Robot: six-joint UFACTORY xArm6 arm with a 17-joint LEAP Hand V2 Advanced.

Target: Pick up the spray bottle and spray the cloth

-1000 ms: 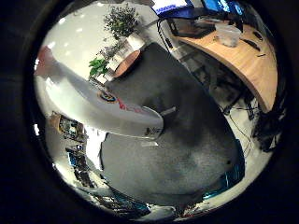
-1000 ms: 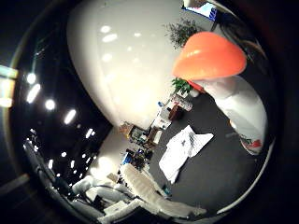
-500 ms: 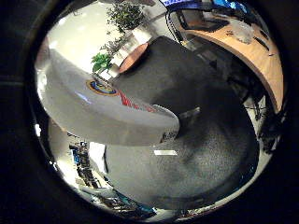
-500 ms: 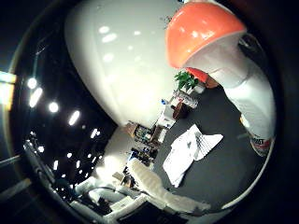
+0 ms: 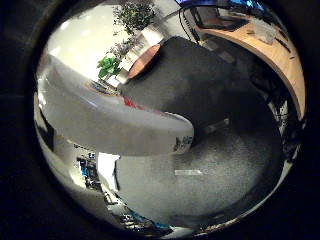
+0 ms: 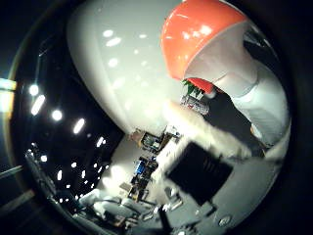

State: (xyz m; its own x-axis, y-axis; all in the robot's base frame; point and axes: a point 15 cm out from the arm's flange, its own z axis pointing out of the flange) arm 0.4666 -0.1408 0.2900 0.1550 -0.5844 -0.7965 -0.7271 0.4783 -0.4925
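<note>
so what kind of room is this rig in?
Probably an office or lab: a dark grey tabletop, a curved wooden desk with things on it, potted plants, and ceiling lights.

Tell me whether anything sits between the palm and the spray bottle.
Nothing visible does. The spray bottle fills much of both palm views, so it is very close to the palm, its orange head in the thumb-side view. A finger reaches in beside it. The cloth is partly visible.

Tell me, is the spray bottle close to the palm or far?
Close: the spray bottle fills much of both palm views, its orange head looming large.
</note>
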